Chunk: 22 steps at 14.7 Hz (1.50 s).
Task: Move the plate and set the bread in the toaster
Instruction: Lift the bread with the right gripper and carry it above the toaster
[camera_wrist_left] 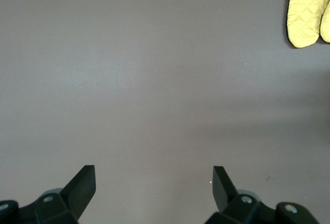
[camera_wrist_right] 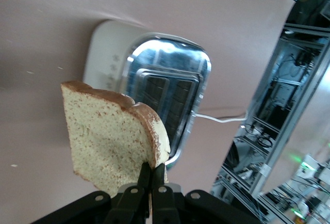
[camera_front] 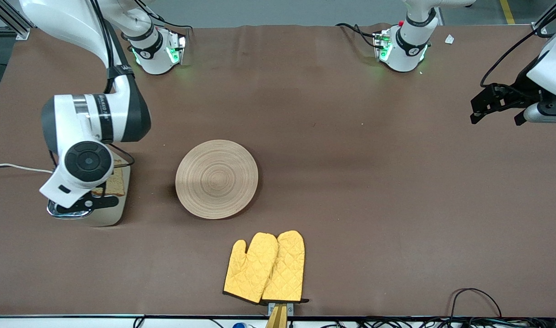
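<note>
Right gripper (camera_wrist_right: pixel 151 175) pinches the bread (camera_wrist_right: pixel 111 136) by its edge above the toaster (camera_wrist_right: pixel 154 97). Left gripper (camera_wrist_left: pixel 153 182) waits, spread wide, over bare table (camera_wrist_left: pixel 165 79).

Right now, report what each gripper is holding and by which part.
The right gripper, over the toaster, pinches the bread by its crust edge. The left gripper waits open, holding nothing, over bare table at the left arm's end.

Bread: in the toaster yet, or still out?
Out. The right hand holds the bread by one edge above the toaster; the slots show empty.
</note>
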Tool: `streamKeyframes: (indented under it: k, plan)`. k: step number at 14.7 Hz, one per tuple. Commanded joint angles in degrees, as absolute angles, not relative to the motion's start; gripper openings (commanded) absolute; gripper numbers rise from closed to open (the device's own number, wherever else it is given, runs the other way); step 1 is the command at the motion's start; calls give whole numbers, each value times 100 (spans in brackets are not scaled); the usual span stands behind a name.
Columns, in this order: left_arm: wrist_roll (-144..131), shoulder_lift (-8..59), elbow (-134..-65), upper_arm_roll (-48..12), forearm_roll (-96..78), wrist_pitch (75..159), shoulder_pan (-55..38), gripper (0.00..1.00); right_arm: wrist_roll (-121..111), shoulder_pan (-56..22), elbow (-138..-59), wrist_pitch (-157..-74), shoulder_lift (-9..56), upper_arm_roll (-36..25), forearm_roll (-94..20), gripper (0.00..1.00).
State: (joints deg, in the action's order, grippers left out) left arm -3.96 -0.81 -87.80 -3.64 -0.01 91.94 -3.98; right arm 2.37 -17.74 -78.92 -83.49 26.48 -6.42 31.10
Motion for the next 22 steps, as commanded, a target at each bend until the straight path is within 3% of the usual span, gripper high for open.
streamKeyframes:
  k: [1, 22]
  plan:
    - [-351, -237, -8912, -352, 44, 9264, -448, 100, 140, -1635, -7805, -8034, 2672, -598, 3462, 0]
    - [-325, -149, -8648, -343, 35, 9150, -396, 100, 905, -1521, -7849, -8182, 2962, -712, 4122, 0]
